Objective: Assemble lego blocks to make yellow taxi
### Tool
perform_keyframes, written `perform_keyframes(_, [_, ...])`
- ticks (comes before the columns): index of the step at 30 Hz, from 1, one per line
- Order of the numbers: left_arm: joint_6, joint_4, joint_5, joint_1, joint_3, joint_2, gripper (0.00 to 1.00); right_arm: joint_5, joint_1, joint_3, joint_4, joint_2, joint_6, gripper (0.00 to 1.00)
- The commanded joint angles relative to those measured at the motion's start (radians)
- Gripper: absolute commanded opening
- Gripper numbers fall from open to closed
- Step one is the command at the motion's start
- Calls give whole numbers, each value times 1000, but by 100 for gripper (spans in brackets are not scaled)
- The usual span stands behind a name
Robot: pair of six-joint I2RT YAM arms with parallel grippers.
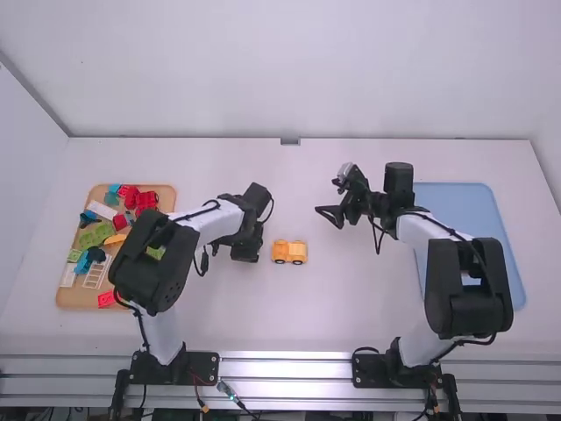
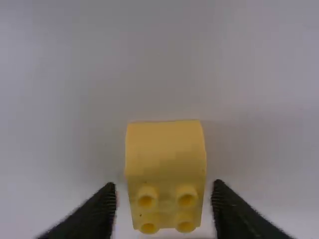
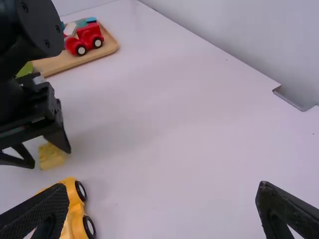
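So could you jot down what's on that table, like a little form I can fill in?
Yellow car: on the table, wheels on
Yellow block: studded, near the car
Left gripper: open around the block, a gap on each side
Right gripper: open, holding nothing
Wooden tray: left side, holding mixed coloured pieces
Blue tray: right side
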Motion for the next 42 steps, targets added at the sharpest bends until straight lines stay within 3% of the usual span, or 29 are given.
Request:
perform_keyframes(1, [-14, -8, 4, -2, -15, -17, 78, -10, 3, -2, -1, -6, 6, 99])
perform_keyframes(2, [-14, -8, 4, -2, -15, -17, 79, -10, 3, -2, -1, -6, 6, 99])
perform_keyframes(4, [-14, -8, 5, -2, -15, -17, 90, -10, 3, -2, -1, -6, 6, 99])
perform_keyframes(7, [-5, -16, 4, 9, -8, -17, 96, -10, 3, -2, -1, -6, 6, 99])
perform_keyframes(10, [80, -40, 16, 23, 18, -21, 93, -10, 3, -2, -1, -6, 6, 99])
perform_keyframes(18, [407, -256, 18, 84, 235, -26, 99, -10, 3, -2, -1, -6, 6, 99])
perform_keyframes(22, [915, -305, -80, 99, 364, -26, 99, -10, 3, -2, 0, -6, 5, 99])
perform_keyframes(23, [1177, -308, -126, 101, 413, -26, 93, -9, 3, -2, 0, -6, 6, 99])
perform_keyframes(24, [1212, -307, -132, 101, 419, -26, 89, -9, 3, -2, 0, -6, 6, 99])
perform_keyframes(26, [1539, -320, -136, 101, 473, -26, 79, -10, 3, -2, 3, -6, 6, 99])
perform_keyframes(28, [1743, -345, -123, 98, 503, -26, 97, -10, 3, -2, 8, -6, 6, 99])
perform_keyframes(29, [1814, -347, -125, 93, 510, -26, 99, -10, 3, -2, 8, -6, 5, 99])
perform_keyframes(31, [1947, -323, -134, 96, 515, -26, 99, -10, 3, -2, 7, -6, 6, 99])
perform_keyframes(32, [2129, -282, -181, 99, 512, -26, 99, -9, 3, -2, 8, -6, 6, 99])
perform_keyframes(38, [2434, -275, -204, 96, 511, -26, 99, -10, 3, -2, 16, -6, 5, 99])
perform_keyframes(42, [2891, -334, 76, 113, 503, -27, 99, -9, 3, -2, 18, -6, 6, 99])
